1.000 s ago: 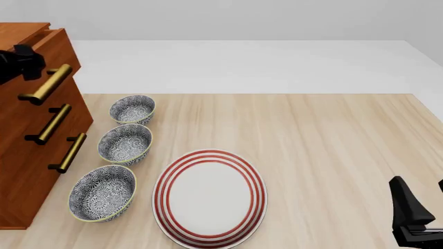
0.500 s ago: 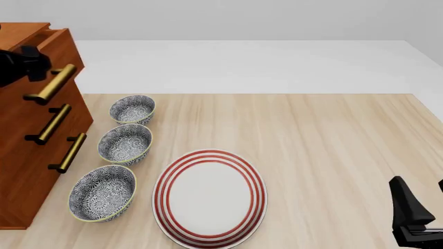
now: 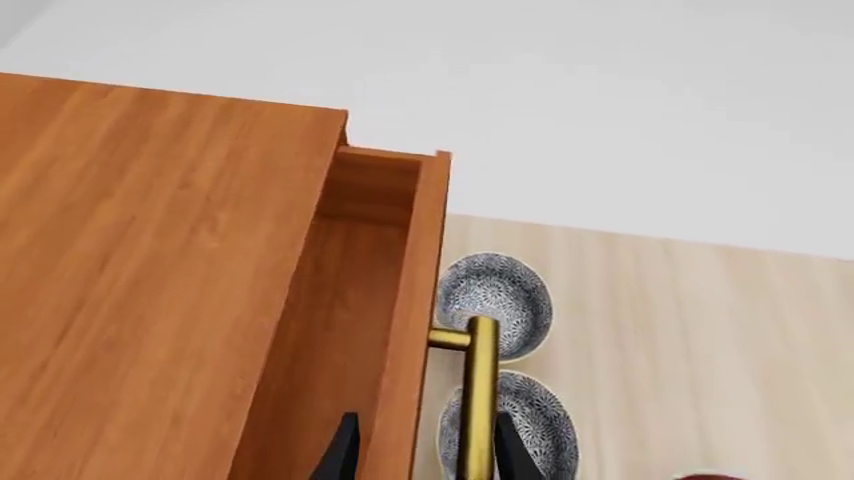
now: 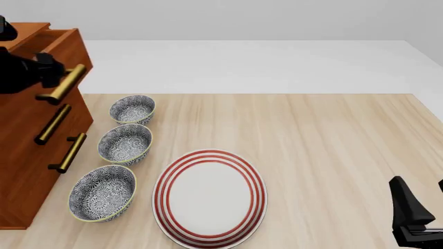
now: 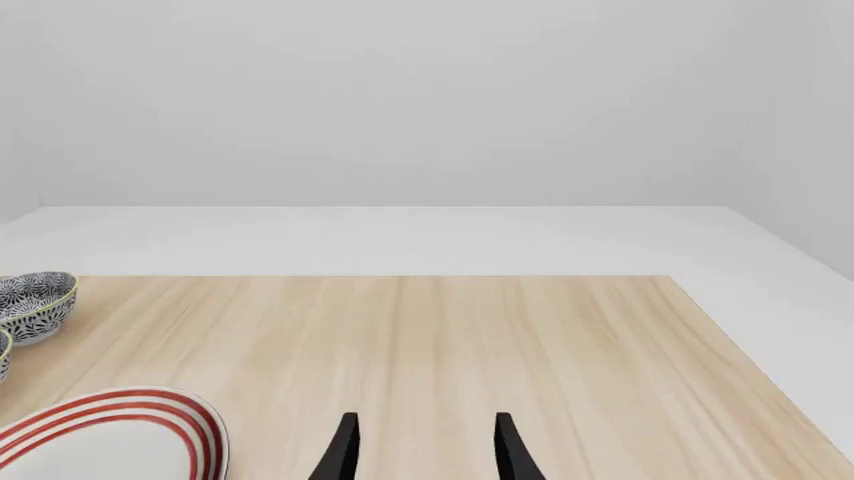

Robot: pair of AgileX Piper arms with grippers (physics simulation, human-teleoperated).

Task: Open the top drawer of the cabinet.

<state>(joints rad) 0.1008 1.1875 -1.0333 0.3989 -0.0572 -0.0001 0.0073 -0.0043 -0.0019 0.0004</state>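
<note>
Top drawer (image 4: 49,57) of the cabinet (image 4: 24,155) was found partly pulled out at the far left of the desk (image 4: 325,140), its front standing proud of the two lower drawers. The left gripper (image 4: 49,70) was positioned at the gold bar handle (image 4: 66,83) of that drawer; in the left wrist view the handle (image 3: 477,400) was seen between the two dark fingers (image 3: 342,455), one of them on the inner side of the drawer front (image 3: 407,330), so the jaws were taken to be open around front and handle together. The right gripper (image 5: 422,450) was held low over bare desk at the near right, its jaws released and holding nothing. Three patterned bowls (image 4: 126,143) were lined up just beside the cabinet, and a red-ringed plate (image 4: 209,197) was laid near them.
</note>
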